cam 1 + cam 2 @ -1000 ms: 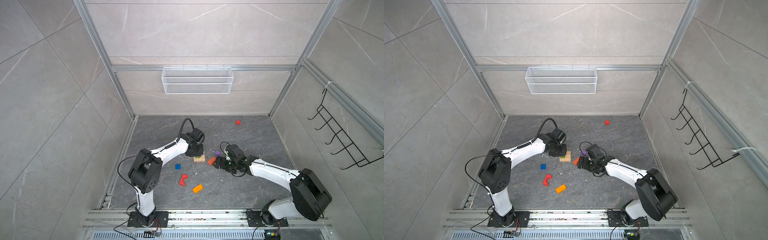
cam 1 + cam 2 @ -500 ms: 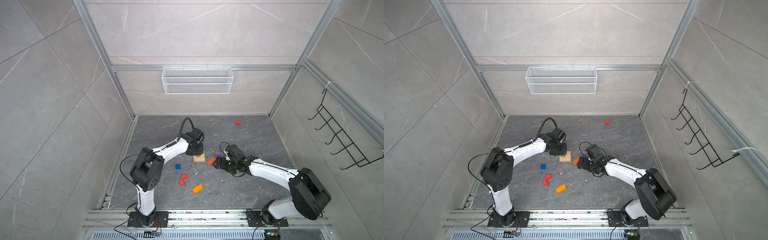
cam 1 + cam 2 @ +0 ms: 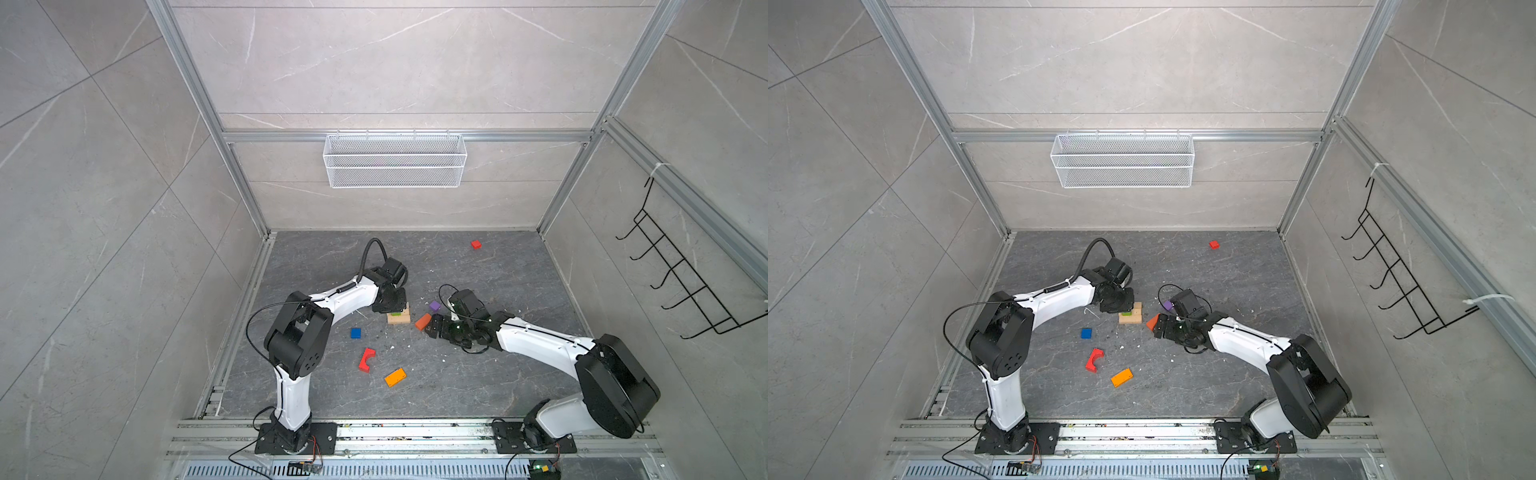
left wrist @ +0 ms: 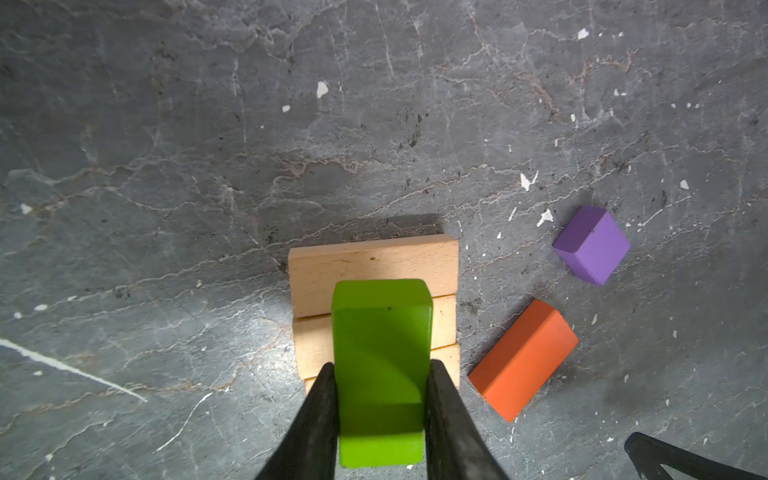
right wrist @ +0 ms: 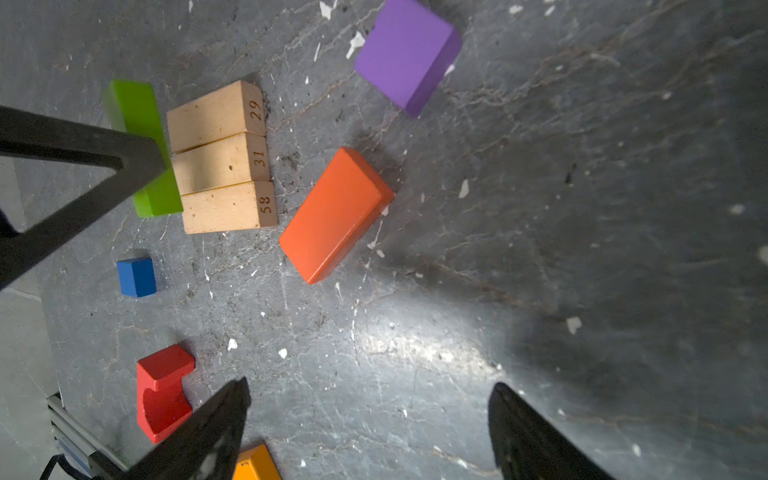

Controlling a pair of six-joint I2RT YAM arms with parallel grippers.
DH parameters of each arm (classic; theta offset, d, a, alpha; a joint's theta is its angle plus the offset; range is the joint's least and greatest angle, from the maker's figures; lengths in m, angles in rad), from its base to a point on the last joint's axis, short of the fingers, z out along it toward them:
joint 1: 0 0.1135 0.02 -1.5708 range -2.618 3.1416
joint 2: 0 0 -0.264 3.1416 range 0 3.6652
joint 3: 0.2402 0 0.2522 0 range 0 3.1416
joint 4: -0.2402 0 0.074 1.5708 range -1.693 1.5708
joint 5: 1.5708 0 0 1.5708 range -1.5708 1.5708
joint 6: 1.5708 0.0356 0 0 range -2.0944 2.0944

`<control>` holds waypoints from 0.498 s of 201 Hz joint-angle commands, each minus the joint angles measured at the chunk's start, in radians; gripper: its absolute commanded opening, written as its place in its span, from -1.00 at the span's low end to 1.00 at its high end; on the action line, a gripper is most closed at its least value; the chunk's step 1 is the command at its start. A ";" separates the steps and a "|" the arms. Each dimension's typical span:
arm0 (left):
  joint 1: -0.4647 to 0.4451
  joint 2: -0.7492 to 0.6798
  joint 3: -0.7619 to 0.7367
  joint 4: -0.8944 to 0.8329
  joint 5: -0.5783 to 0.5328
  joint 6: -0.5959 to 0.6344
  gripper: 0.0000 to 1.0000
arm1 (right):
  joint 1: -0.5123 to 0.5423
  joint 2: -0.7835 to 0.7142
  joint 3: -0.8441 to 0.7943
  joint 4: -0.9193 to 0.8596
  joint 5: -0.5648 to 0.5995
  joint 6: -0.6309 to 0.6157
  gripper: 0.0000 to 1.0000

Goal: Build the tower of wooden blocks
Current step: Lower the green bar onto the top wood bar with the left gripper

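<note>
The left gripper [image 4: 382, 365] is clamped on the long sides of a green slab [image 4: 380, 324], holding it crosswise over the wood block tower [image 3: 399, 318], which so far is only 3 tan bars [image 4: 374, 259] lying side by side directly beneath its fingertips. The right gripper [image 5: 370, 384] stands wide apart and empty, with an orange-red slab [image 5: 334, 214] flat on the floor just ahead of it and just beside the bars' numbered ends. The likeliest fault is a release with the green slab tilted or too far off centre, so that it tips off the bars; a downward or sideways push could also spread the 3 loose bars apart. If the right gripper goes for the orange-red slab, it may shove that slab into the bars, and the 2 grippers work near enough to each other to clash. I cannot tell whether the green slab already rests on the bars or hangs just above them; the wrist views disagree on how far it overlaps them. In both top views the left gripper hides most of it. An orange block [image 5: 255, 463] lies on open floor well to the front-left of the right gripper.
</note>
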 commanded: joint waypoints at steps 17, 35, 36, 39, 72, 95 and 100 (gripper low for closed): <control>0.006 -0.003 -0.017 0.008 -0.012 -0.019 -1.00 | 0.006 0.021 0.003 0.014 -0.006 0.010 0.78; 0.006 0.000 -0.015 0.011 -0.009 -0.020 -1.00 | 0.007 0.025 0.004 0.013 -0.008 0.011 0.78; 0.006 0.000 -0.015 0.011 -0.008 -0.020 -1.00 | 0.007 0.025 0.003 0.013 -0.008 0.011 0.78; 0.006 0.001 -0.014 0.013 -0.007 -0.019 -1.00 | 0.007 0.024 0.005 0.013 -0.007 0.011 0.78; 0.006 0.011 -0.009 0.014 -0.005 -0.020 -0.98 | 0.007 0.024 0.000 0.014 -0.006 0.011 0.78; 0.006 0.018 -0.001 0.005 -0.005 -0.024 -0.96 | 0.007 0.024 -0.001 0.015 -0.006 0.011 0.77; 0.006 0.020 -0.001 0.005 -0.007 -0.024 -0.96 | 0.007 0.024 -0.001 0.015 -0.006 0.012 0.77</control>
